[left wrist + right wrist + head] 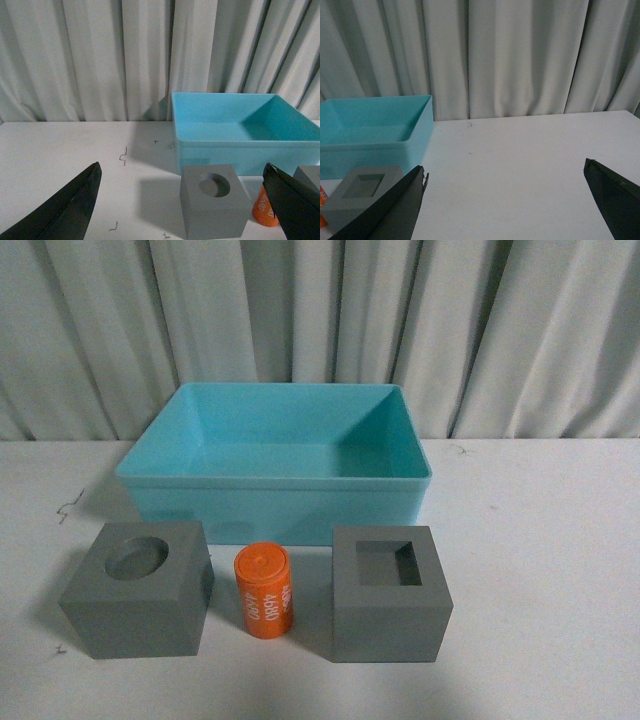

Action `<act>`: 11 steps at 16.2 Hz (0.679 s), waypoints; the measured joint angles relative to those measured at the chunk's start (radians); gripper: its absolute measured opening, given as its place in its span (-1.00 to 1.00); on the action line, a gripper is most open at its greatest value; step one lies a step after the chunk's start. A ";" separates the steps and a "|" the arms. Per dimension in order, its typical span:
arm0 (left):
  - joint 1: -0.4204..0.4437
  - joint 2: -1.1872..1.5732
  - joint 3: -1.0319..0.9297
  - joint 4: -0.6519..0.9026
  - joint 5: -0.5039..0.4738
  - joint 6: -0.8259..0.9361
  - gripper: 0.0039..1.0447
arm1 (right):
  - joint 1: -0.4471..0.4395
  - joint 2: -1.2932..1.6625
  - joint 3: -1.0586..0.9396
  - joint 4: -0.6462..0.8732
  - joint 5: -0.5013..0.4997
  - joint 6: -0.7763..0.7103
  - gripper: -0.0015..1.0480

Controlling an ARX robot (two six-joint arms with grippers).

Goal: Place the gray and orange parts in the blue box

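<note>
Nothing is placed yet: the blue box (275, 512) stands empty at the back of the table (540, 570); just in front of it sit the gray cube with the round recess (137, 590) on the left, the orange cylinder (264, 592) upright in the middle and the gray cube with the square recess (390, 605) on the right, so all three moves are left. The left gripper (181, 169) hangs spread wide and empty, the round-recessed cube ahead between its fingers, near but apart; the right gripper (505, 166) is equally spread and empty, the square-recessed cube lying toward the robot's left of it, partly hidden behind one finger.
</note>
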 joint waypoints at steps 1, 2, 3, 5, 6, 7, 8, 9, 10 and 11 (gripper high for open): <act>0.000 0.000 0.000 0.000 0.000 0.000 0.88 | 0.000 0.000 0.000 0.000 0.000 0.000 0.87; 0.000 0.000 0.000 0.000 0.000 0.000 0.88 | 0.000 0.000 0.000 0.000 0.000 0.000 0.87; 0.000 0.000 0.000 0.000 0.000 0.000 0.88 | 0.000 0.000 0.000 0.000 0.000 0.000 0.87; 0.000 0.000 0.000 0.000 0.000 0.000 0.88 | 0.000 0.000 0.000 0.000 0.000 0.000 0.87; 0.000 0.000 0.000 0.000 0.000 0.000 0.88 | 0.002 0.006 0.005 -0.031 0.012 0.006 0.87; 0.000 0.000 0.000 0.000 -0.002 0.000 0.88 | -0.025 0.123 0.086 -0.241 0.035 0.053 0.87; 0.000 0.000 0.000 -0.001 -0.002 0.000 0.88 | -0.070 0.188 0.109 -0.276 0.015 0.053 0.87; 0.000 0.000 0.000 -0.001 0.000 0.000 0.88 | -0.097 0.220 0.119 -0.285 0.004 0.053 0.87; 0.000 0.000 0.000 0.002 0.002 0.000 0.88 | -0.177 0.301 0.135 -0.260 -0.023 0.053 0.87; 0.000 0.000 0.000 -0.001 -0.002 0.000 0.88 | -0.301 0.450 0.164 -0.140 -0.063 0.037 0.87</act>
